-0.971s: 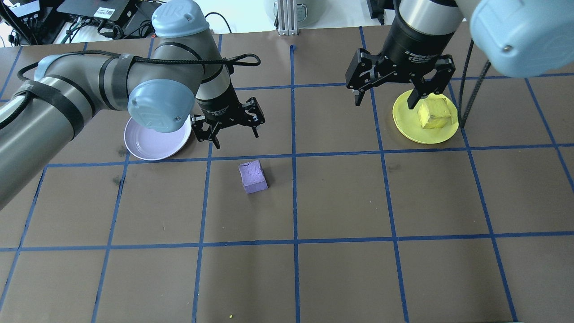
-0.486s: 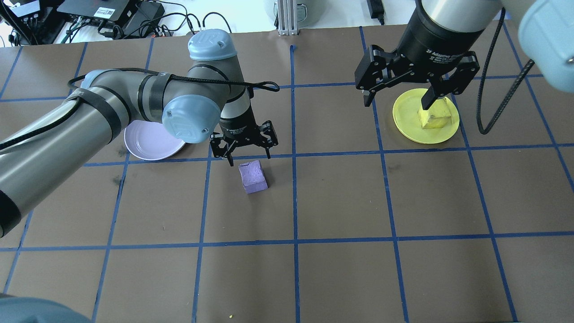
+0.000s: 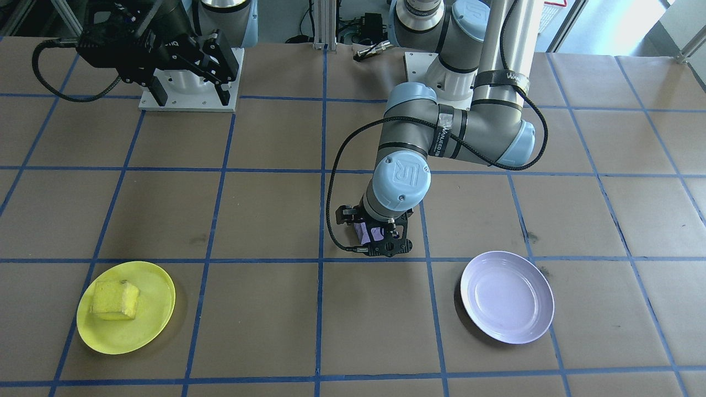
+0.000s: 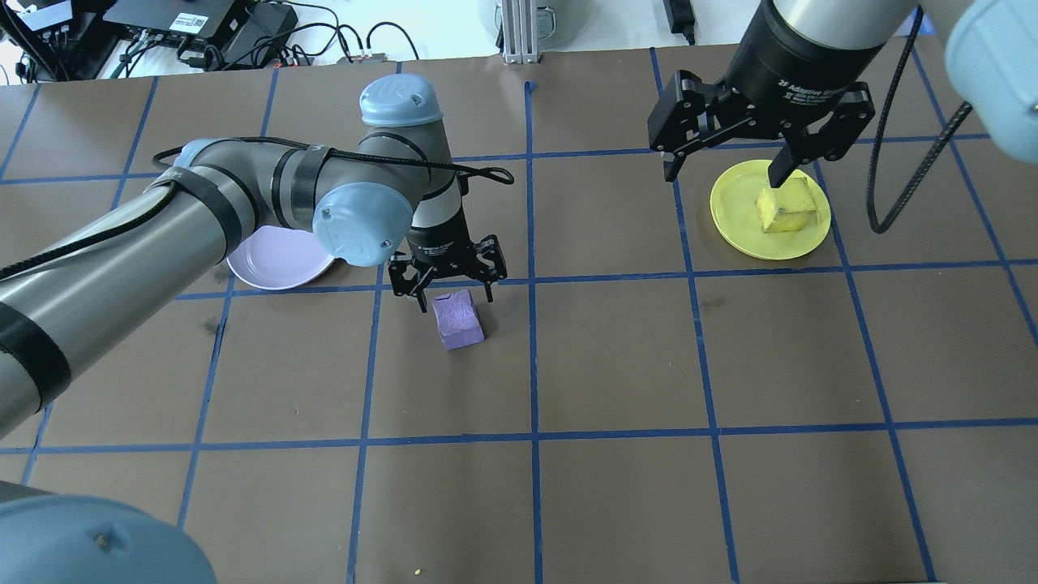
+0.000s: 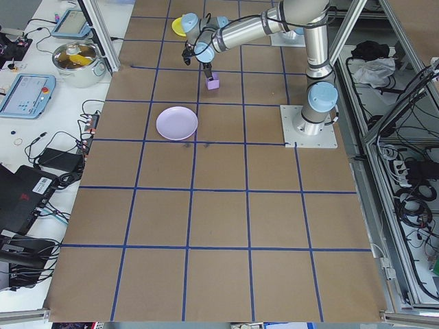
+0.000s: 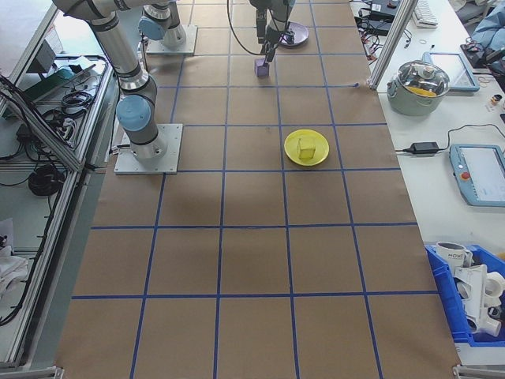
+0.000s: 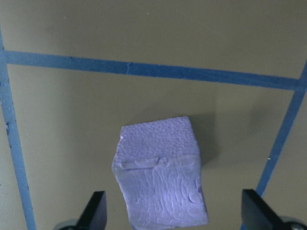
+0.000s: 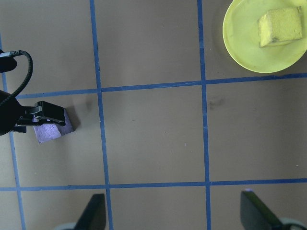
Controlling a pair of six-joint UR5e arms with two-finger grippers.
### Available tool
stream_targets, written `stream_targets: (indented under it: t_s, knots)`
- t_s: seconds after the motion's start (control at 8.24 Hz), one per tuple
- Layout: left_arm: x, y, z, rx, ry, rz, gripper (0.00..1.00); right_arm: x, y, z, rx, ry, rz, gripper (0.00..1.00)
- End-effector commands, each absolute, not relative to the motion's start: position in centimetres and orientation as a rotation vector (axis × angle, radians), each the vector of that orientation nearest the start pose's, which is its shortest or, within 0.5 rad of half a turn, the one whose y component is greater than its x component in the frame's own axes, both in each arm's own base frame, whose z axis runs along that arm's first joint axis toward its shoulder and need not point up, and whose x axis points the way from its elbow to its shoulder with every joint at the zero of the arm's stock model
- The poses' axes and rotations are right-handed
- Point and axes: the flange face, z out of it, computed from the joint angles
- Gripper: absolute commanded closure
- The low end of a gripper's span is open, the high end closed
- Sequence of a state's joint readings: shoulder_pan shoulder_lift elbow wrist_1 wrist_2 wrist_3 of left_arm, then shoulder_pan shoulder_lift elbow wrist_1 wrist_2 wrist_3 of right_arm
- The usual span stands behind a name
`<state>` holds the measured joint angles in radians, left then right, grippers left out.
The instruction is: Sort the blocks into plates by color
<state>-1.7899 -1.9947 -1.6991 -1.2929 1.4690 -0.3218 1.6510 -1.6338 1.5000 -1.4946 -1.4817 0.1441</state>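
— Brown-papered table (image 4: 616, 365), gridded in blue tape; far edge crowded with cables and gear, too cluttered to itemise.

— Arms?

— Left arm (image 4: 162, 235) reaching across, covering part of lavender plate (image 4: 280, 261) from overhead. Same plate seen whole and bare from front camera (image 3: 507, 298). Right arm cropped at frame top, only wrist and tool showing.

— Plates and blocks?

— Yellow plate (image 4: 734, 219) holding yellow block (image 4: 785, 207), block off-centre. Purple block (image 4: 459, 320) flat on table, between the plates, nearer the lavender one, just beside a tape line.

— Grippers?

— Left gripper (image 4: 452, 298) low over purple block, fingers spread wide to either side, not touching per wrist camera; block (image 7: 160, 179) cut off at bottom edge there, largely masked by tool from front. Right gripper (image 4: 726, 170) raised near yellow plate, fingers apart, nothing between them; one finger overlapping plate rim in overhead view.
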Motion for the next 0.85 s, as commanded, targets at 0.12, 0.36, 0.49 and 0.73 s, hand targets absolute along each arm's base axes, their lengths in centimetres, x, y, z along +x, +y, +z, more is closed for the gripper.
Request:
stream_targets:
  t_s: [0.12,0.36,0.49,0.73]
  knots:
    - [-26.5,-53.4,20.0,-0.172,3.110,0.510,0.00,17.9,-45.6,54.6,0.094,3.046,-0.092,0.00]
    - [-26.6,-54.1,18.5,-0.167,3.113,0.496,0.28,17.9,-45.6,54.6,0.093,3.038,-0.093,0.00]
    - [-26.6,-54.2,17.9,-0.166,3.109,0.504,0.65,18.0,-45.6,54.5,0.091,3.038,-0.091,0.00]
    - [-26.3,-54.7,19.1,-0.179,3.125,0.478,1.00,17.9,-45.6,54.6,0.093,3.042,-0.094,0.00]
